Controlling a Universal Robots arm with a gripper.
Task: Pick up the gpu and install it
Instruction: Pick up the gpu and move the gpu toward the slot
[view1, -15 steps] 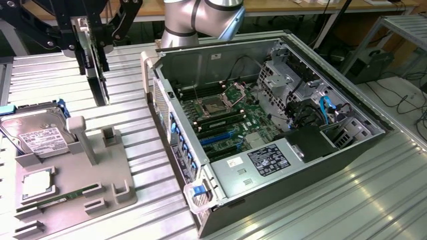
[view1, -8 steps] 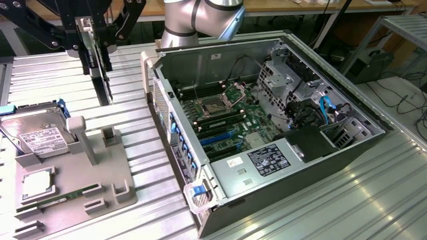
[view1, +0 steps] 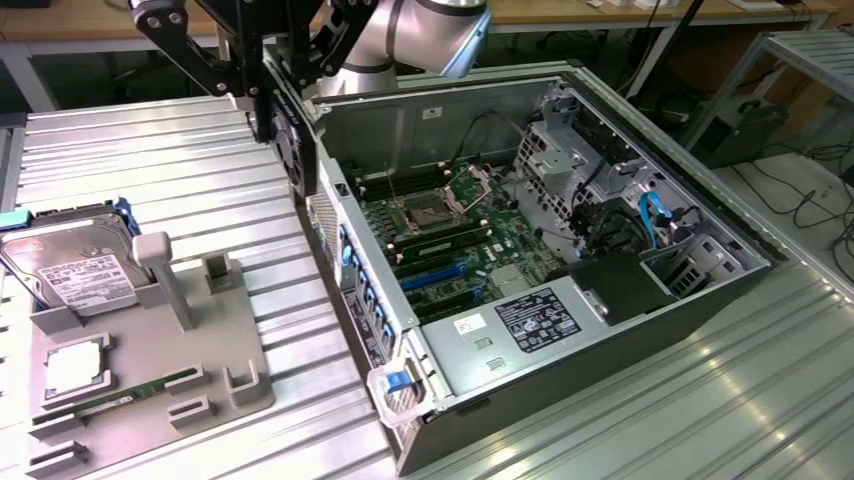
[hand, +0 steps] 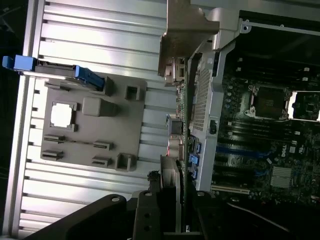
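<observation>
The gpu (view1: 288, 140) hangs edge-on from my gripper (view1: 274, 85) at the exterior view's upper left, at the far end of the left wall of the open computer case (view1: 627, 330). In the wrist view the gpu (hand: 183, 115) is a thin green card with its metal end bracket (hand: 187, 30) farthest from the fingers and a heatsink close to them. It lines up along the case wall beside the motherboard (hand: 270, 125). My gripper (hand: 172, 202) is shut on the card's edge, one black finger on each face.
A grey fixture tray (view1: 240, 340) lies on the ribbed metal table at the exterior view's left, holding a hard drive (view1: 74, 270), a CPU (view1: 74, 365) and a RAM stick (view1: 127, 395). Blue expansion slots (view1: 434, 275) sit on the motherboard (view1: 441, 225).
</observation>
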